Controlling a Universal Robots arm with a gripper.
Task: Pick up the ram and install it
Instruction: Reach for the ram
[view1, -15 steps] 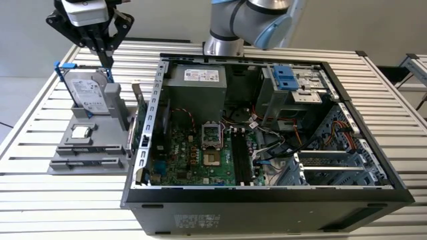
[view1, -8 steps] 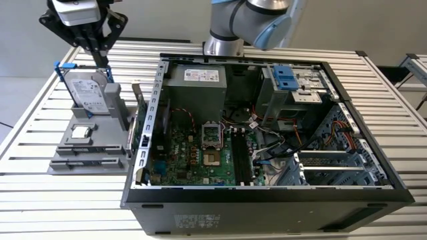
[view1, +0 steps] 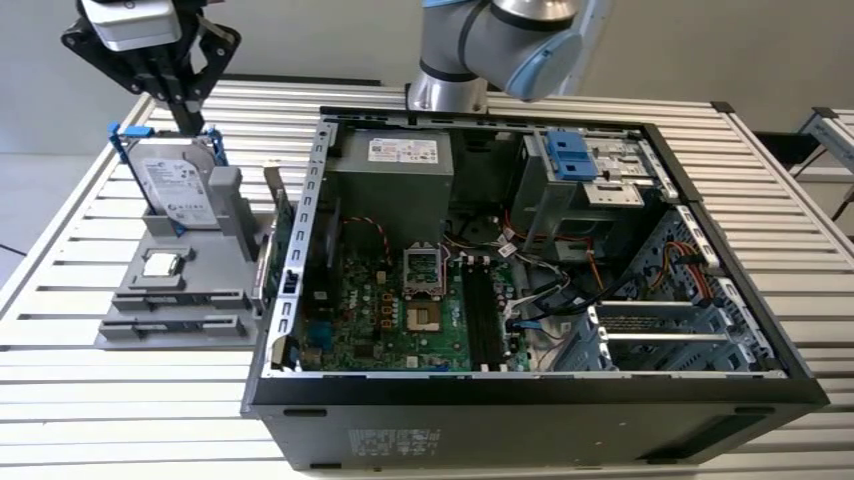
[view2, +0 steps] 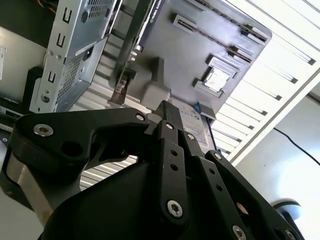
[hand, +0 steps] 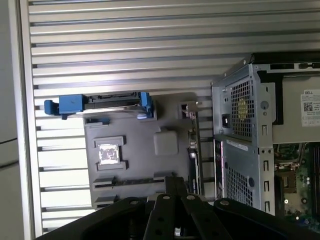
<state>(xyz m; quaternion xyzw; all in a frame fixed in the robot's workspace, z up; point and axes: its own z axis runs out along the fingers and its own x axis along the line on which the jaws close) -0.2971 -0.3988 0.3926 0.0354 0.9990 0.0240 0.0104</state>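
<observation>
Ram (view1: 279, 275): thin dark sticks standing on edge in the two long slots along the near end of the grey holder. Nothing is gripping them.
Counter (view1: 80, 400): slatted metal, carrying the case and the holder side by side.
Computer case (view1: 534, 410): black tower lying on its side with the panel off. The motherboard (view1: 387, 300) is exposed, and its long black memory slots lie towards the exterior view's right of the processor socket.
Arm (view1: 507, 40): rises behind the case and reaches over towards the exterior view's left.
Holder (view1: 134, 330): grey block just beside the case, with two long slots along its near end.
Hard drive (view1: 180, 185): silver with blue clips, standing upright at the holder's far end.
Fingers (view1: 191, 122): clenched together with nothing between them. They point down, with the tips just above the hard drive's top edge and well apart from the ram.
Processor (view1: 163, 264): small silver square lying flat in a recess of the holder, between the hard drive and the slots.
</observation>
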